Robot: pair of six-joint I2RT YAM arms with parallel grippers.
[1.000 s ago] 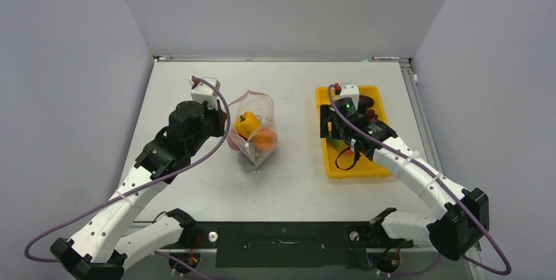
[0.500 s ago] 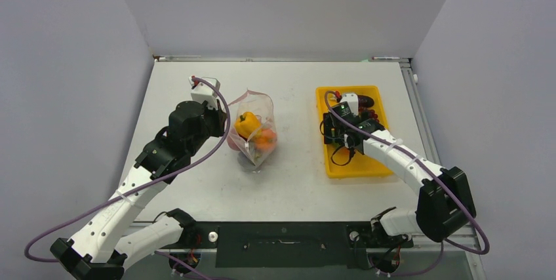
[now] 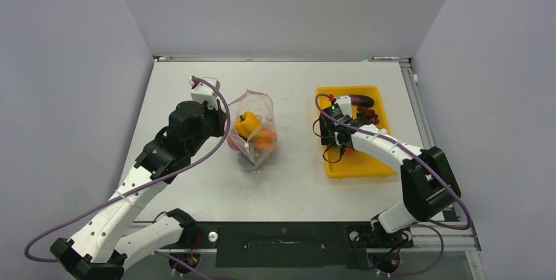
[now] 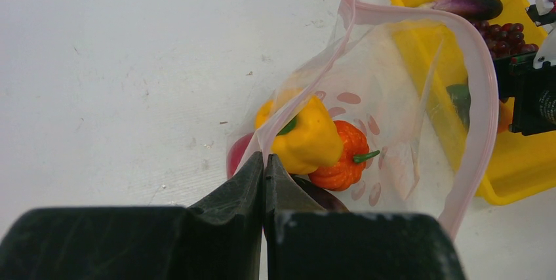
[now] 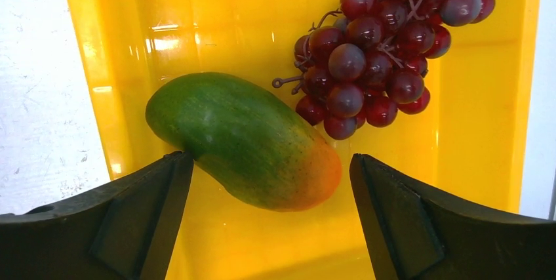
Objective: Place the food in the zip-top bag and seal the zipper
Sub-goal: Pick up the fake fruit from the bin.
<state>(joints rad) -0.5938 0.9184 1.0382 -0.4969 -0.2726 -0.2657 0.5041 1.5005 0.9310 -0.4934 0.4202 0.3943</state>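
1. Grey-white table (image 3: 295, 188), plain grey walls on three sides; both arms reached in from the near edge.
2. L gripper (image 4: 264, 162): jaws pressed tight together, pinching the rim of the zip-top bag (image 4: 400, 116) at its near corner.
3. Bag stood on the table left of centre, just beside the L wrist, w/ its mouth gaping wide. Pink zipper (image 4: 484, 96) curved round the mouth, not sealed.
4. Inside the bag: yellow bell pepper (image 4: 308, 137) w/ an orange mini pumpkin (image 4: 341, 159) touching its right side. A pinkish-red piece (image 4: 236, 155) showed at the pepper's left by the bag edge. A dark item sat below the pepper, too hidden to name.
5. Yellow tray (image 3: 364, 165) sat right of the bag, apart from it.
6. R gripper (image 5: 267, 157) hung low over the tray, jaws spread wide, nothing held. Its fingers (image 5: 151, 208) flanked a green-orange mango (image 5: 246, 139), one each side. Couldn't tell if the nearer finger touched the mango.
7. Dark red grape bunch (image 5: 374, 50) lay in the tray right up against the mango's far side.
8. Purple eggplant (image 4: 467, 6) lay across the tray's far end, just beyond the grapes.
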